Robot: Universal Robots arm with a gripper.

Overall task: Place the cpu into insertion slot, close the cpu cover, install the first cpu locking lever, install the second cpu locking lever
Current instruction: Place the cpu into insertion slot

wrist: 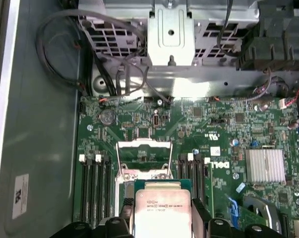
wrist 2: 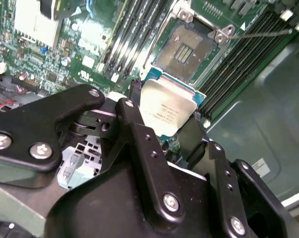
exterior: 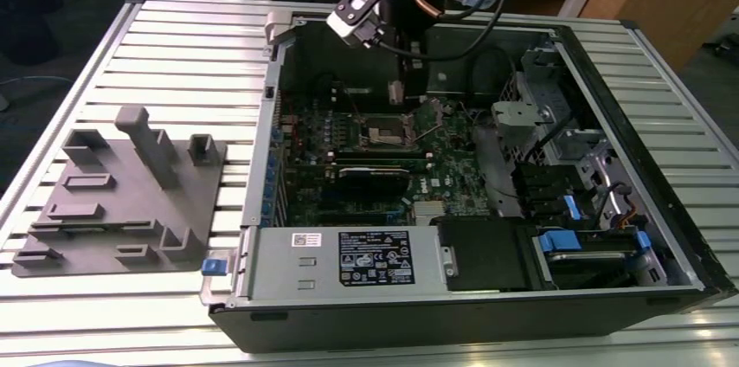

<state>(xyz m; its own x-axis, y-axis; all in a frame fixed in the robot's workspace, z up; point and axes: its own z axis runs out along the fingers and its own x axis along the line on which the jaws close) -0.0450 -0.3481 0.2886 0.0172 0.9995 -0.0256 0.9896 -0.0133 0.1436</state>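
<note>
Aloft, the end effector (wrist 2: 167, 120) clamps the cpu (wrist 2: 165, 110) by opposite edges.

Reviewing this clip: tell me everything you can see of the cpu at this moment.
The cpu is a small flat square chip: a dull silver-grey metal lid with small dark print, on a thin green base that shows as a border along its edges. In both wrist views it is clamped by two opposite edges between the black fingers of the gripper, lid facing the cameras. It hangs above the green board, near the insertion slot and not seated in it.
</note>
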